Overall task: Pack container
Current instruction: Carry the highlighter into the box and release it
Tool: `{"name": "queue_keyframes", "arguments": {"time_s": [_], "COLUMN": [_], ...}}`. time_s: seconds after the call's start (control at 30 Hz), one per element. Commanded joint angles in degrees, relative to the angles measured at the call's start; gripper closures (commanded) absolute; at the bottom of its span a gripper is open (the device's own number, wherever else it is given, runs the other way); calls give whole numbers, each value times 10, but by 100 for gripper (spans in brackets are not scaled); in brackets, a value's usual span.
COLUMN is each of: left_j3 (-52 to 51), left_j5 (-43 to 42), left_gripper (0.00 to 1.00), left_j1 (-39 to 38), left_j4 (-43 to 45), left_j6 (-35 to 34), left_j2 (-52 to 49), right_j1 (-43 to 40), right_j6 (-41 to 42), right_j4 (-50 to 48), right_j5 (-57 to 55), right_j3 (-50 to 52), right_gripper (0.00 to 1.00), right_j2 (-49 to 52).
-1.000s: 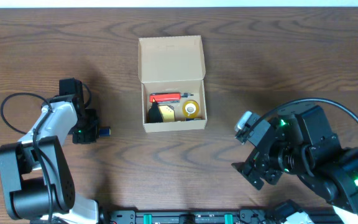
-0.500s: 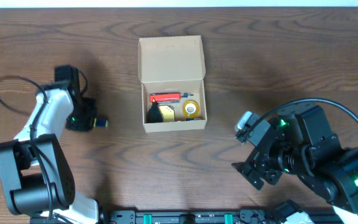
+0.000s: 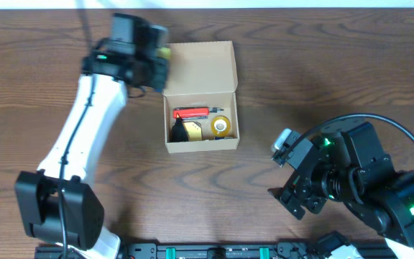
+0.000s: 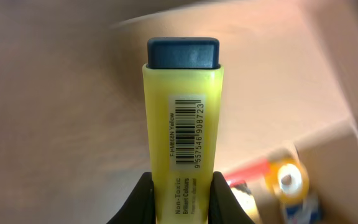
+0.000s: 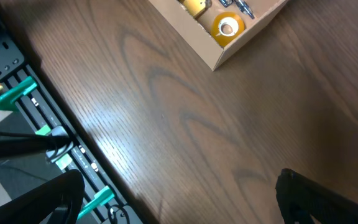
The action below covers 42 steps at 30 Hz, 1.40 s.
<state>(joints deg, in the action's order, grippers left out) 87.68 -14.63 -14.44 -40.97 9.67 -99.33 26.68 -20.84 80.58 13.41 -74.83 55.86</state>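
Two hands here: left hand point(image 4: 180, 193) pinched tight on a yellow highlighter point(image 4: 182, 112), up beside the open lid flap of the container point(image 3: 198, 72) at mid-desk point(image 3: 336, 65); right hand point(image 5: 185, 199) spread wide, empty, off to the container's right

- Highlighter point(image 4: 183, 124): lower end cut off by the left wrist view's bottom edge. From overhead it is only a yellow speck beside the blurred left gripper point(image 3: 155, 63).
- Container point(image 5: 241, 31): cropped by the right wrist view's top edge. In the left wrist view it is motion-blurred and its contents are smeared.
- Dark item point(image 3: 182, 132) inside the container: too small to identify.
- Right gripper point(image 5: 185, 205): fingers point(image 5: 319, 199) show only as dark shapes, cropped at the bottom corners.
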Motion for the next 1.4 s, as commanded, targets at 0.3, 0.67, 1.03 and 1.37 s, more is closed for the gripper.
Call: {"name": "queue_keyframes", "arguments": {"time_s": [0.3, 0.67, 1.03, 1.37], "left_j3": [5, 5, 4, 5], "left_j5": [2, -4, 36, 76], "left_gripper": [94, 94, 94, 89], "left_j1": [-135, -143, -157, -160], "left_j4": [-80, -156, -159, -162], "left_j6": [460, 523, 551, 572], "left_j2": [-4, -71, -136, -150], "right_j1": [-5, -5, -5, -5], "right_j6": [7, 7, 7, 7], "right_j4": [0, 0, 0, 0], "right_j5": [1, 1, 1, 1], "right_j3": [0, 0, 0, 0], "right_gripper": [1, 1, 1, 1], "right_j2": [0, 0, 0, 2]}}
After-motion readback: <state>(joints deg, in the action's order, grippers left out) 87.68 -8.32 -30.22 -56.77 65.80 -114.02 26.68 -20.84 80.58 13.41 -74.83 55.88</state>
